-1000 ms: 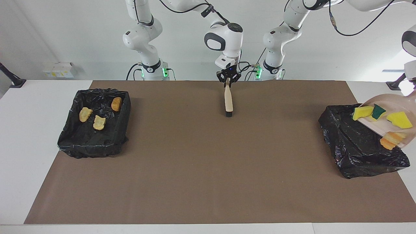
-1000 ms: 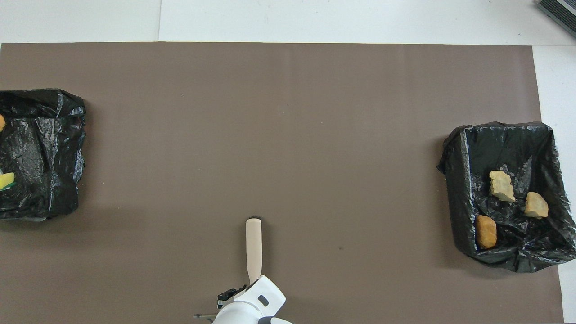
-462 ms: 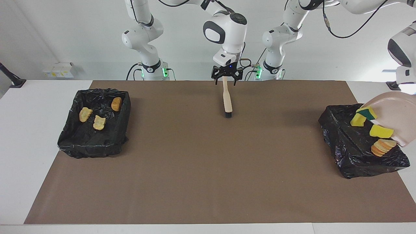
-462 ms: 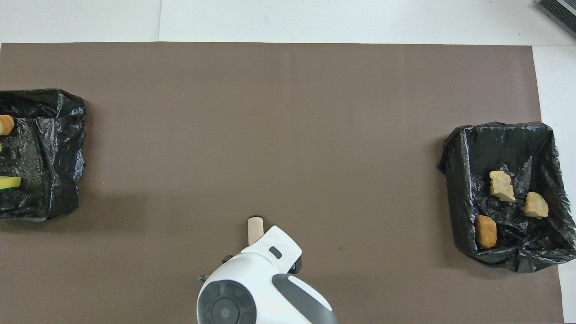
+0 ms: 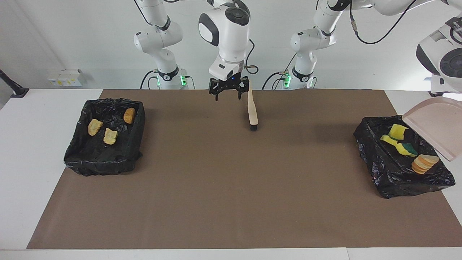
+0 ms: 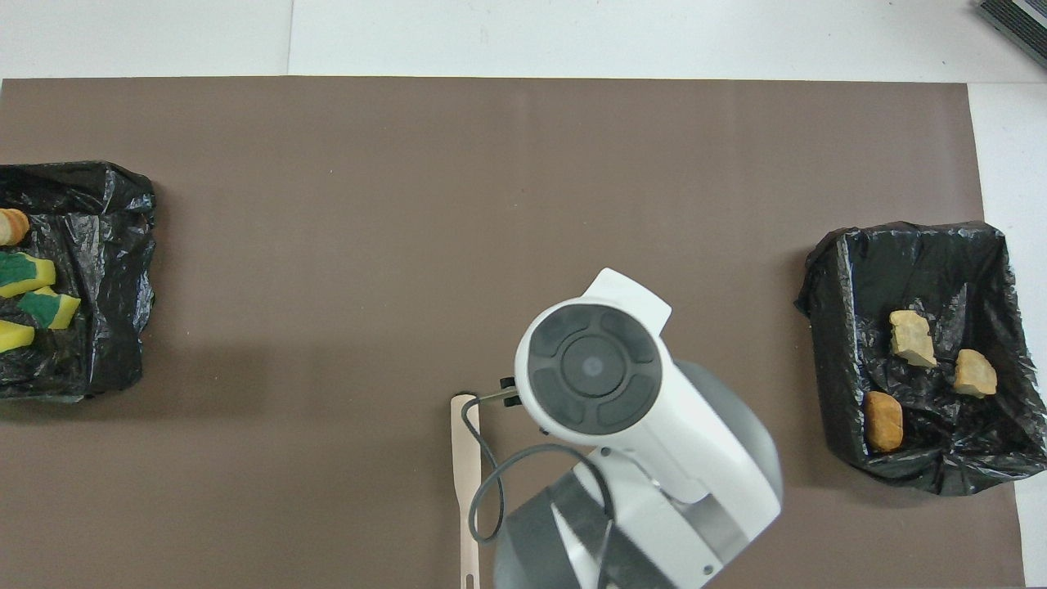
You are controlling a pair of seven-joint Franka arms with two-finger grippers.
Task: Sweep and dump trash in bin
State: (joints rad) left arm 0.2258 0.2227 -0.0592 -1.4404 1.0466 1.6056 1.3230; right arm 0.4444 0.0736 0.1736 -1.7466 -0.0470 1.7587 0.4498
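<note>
My right gripper (image 5: 229, 92) risen off brush (image 5: 252, 108), fingers apart, sponges (image 5: 397, 139) dropped into bin (image 5: 382, 169), left gripper unseen, brown mat (image 5: 223, 187), white wall.

Bin liners (image 5: 104, 159): glossy, crinkled black plastic film; table mat (image 5: 231, 187): matt, smooth brown; brush (image 5: 252, 108): pale wood-like handle; dustpan (image 5: 435, 128): smooth beige plastic; sponge pieces (image 5: 396, 130): porous foam.

White wall (image 5: 72, 43), white table (image 5: 32, 151), brown mat (image 5: 223, 180) covering most of it
</note>
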